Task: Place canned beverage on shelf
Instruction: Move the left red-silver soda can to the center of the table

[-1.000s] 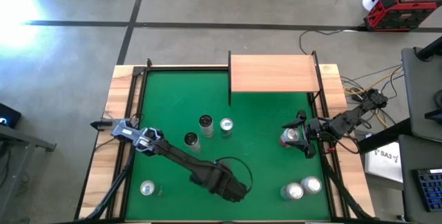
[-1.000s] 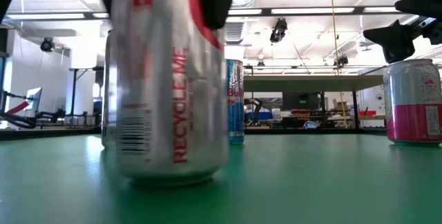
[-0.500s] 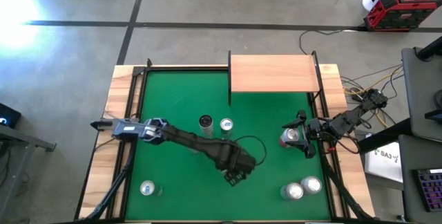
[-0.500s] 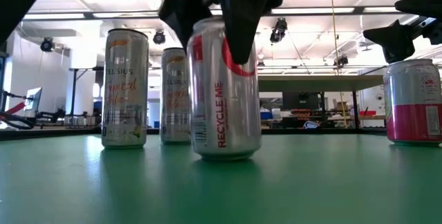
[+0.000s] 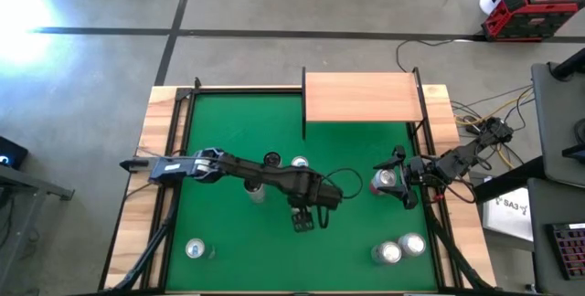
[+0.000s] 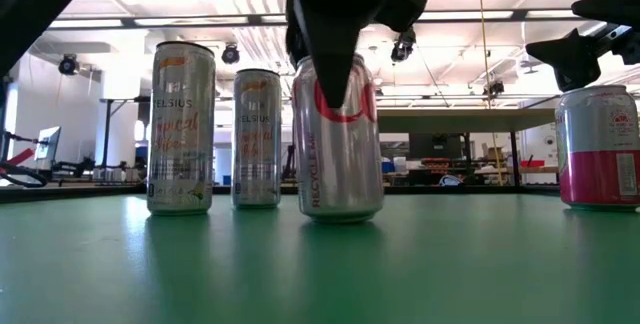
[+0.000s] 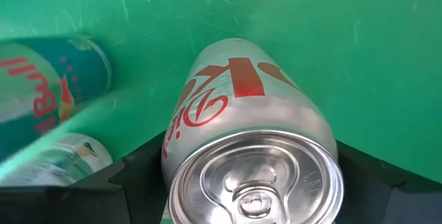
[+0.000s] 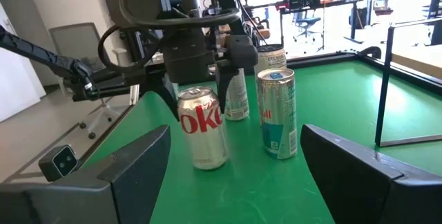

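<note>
Your left claw (image 6: 338, 59) is pinching the Coke can (image 6: 338, 139) from above, one finger on each side of its upper part, near the middle of the green table (image 5: 238, 132). In the low view the Coke can stands upright with its base on the felt. From the left wrist view you look straight down on its silver top, with the dark fingers (image 7: 141, 175) snug against both sides.

Just behind it, toward the far edge, stand two slim Celsius cans (image 6: 182, 129) and a blue Red Bull can (image 8: 276, 113). In the right wrist view the Red Bull can sits just beside the Coke can, apart from it.

Your right claw (image 5: 391, 179) waits near the right rim with its fingers spread above a pink-and-white can (image 6: 598, 144), so it is not gripping.

The shelf (image 5: 364, 97) stands at the far edge, right of centre, with nothing on it, well apart from the Coke can. One more can (image 5: 195, 249) sits in the near left corner and a pair (image 5: 398, 248) in the near right corner.
</note>
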Controlling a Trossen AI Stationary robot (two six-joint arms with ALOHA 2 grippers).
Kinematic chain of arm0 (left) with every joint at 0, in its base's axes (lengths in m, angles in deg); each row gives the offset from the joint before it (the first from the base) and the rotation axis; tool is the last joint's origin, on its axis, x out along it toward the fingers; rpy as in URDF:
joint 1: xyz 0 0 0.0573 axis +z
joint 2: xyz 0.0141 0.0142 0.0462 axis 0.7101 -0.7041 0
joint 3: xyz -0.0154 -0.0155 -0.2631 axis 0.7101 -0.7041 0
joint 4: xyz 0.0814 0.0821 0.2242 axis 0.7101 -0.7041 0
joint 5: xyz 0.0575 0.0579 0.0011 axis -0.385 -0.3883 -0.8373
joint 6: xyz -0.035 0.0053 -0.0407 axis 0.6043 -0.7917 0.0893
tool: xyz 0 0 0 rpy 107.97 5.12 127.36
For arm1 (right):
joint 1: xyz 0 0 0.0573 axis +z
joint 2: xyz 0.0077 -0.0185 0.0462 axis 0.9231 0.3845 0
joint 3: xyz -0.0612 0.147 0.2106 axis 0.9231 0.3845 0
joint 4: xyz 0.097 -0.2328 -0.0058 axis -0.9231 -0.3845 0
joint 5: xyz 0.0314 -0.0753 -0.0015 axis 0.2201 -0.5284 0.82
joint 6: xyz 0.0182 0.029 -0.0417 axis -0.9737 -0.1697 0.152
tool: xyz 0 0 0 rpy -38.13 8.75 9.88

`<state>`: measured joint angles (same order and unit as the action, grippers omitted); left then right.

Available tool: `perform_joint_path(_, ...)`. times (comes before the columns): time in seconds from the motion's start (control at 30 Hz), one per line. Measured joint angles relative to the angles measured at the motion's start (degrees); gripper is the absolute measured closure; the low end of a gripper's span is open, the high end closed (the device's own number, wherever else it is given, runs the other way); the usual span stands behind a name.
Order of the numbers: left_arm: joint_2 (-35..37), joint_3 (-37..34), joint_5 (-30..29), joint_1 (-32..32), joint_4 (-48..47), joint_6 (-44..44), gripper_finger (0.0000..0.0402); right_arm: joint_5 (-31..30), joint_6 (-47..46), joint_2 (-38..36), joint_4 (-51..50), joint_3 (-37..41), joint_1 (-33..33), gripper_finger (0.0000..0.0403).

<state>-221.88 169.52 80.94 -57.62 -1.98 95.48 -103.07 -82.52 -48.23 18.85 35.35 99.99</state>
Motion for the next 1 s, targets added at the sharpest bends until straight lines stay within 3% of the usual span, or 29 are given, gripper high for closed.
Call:
perform_joint_path(0.4,0.0,0.0,-3.5,0.7,-2.9,-13.9,0.0116,0.0,0.0,0.0,0.0,0.0,0.0,0.0087)
perform_joint_path(0.63,0.0,0.0,-2.4,1.2,-3.1,-20.0,0.0115,0.0,0.0,0.0,0.0,0.0,0.0,0.0087)
perform_joint_path(1.0,0.0,-0.2,-1.2,1.6,-3.1,-20.1,0.0115,0.0,0.0,0.0,0.0,0.0,0.0,0.0087)
